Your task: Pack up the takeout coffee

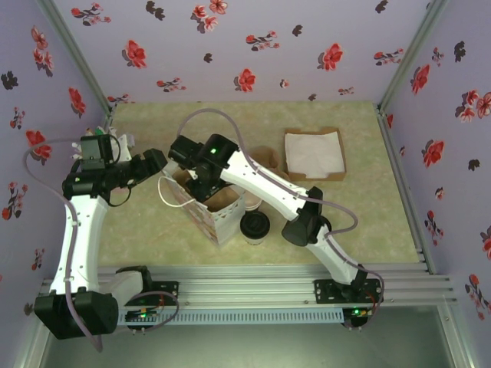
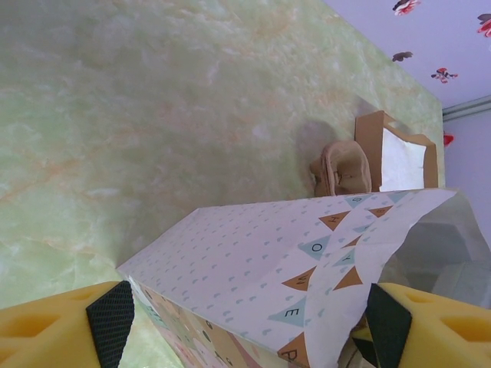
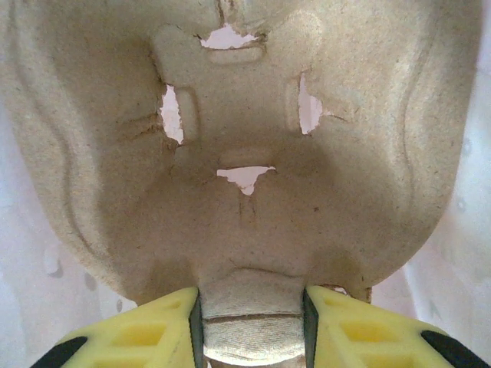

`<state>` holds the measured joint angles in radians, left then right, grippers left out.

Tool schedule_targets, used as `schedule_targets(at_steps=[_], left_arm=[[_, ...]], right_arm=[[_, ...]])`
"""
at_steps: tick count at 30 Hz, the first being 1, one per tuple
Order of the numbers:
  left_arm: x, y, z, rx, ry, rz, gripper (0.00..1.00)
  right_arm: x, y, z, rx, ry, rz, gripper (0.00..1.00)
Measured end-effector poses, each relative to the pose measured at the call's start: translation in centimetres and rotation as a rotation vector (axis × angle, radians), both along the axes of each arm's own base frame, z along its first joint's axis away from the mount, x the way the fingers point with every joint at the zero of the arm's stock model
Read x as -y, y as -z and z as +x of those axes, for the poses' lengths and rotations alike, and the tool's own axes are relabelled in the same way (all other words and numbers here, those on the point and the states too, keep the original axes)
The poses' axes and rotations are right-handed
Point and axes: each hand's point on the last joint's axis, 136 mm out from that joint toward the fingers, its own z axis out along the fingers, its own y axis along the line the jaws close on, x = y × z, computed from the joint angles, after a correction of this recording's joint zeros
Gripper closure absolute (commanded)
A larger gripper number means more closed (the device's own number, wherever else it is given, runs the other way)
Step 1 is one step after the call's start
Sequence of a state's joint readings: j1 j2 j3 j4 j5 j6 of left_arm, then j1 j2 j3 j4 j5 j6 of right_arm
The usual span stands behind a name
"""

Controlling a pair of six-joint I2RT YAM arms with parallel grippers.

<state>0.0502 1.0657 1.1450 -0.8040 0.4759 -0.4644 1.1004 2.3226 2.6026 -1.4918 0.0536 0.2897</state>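
While the right claw (image 3: 251, 322) is clamped on a pulp carrier (image 3: 245, 115) inside the paper bag (image 1: 221, 221), a snag could tip the bag onto the lidded takeout coffee (image 1: 254, 228), on the counter (image 1: 153, 230) just right of it. The left claw (image 2: 249, 323) hangs beside the bag, wide apart and empty. The carrier holds no cup; a box (image 1: 316, 178) beyond the bag holds napkins (image 1: 313, 152).

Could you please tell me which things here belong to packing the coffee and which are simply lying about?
For the job:
- lidded coffee cup
- paper bag
- pulp cup carrier, going into the bag

Lying about:
- cardboard tray of napkins
- spare pulp carrier
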Motion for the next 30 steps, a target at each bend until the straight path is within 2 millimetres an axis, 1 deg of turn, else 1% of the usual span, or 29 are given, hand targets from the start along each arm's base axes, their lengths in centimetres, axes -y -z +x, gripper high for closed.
schedule_targets(at_steps=[8, 17, 23, 30], left_arm=[[0.0, 0.0, 0.0, 0.003, 0.000, 0.000, 0.19], [0.0, -0.2, -0.2, 0.014, -0.001, 0.001, 0.19], [0.0, -0.4, -0.3, 0.023, 0.000, 0.001, 0.18], [0.0, -0.3, -0.4, 0.022, 0.000, 0.001, 0.19]], right_arm=[[-0.3, 2.2, 0.0, -0.022, 0.000, -0.045, 0.63], [-0.3, 2.5, 0.1, -0.023, 0.004, -0.051, 0.63], [-0.3, 3.1, 0.1, -0.030, 0.005, -0.064, 0.63], [-0.3, 3.3, 0.1, -0.032, 0.007, -0.067, 0.63]])
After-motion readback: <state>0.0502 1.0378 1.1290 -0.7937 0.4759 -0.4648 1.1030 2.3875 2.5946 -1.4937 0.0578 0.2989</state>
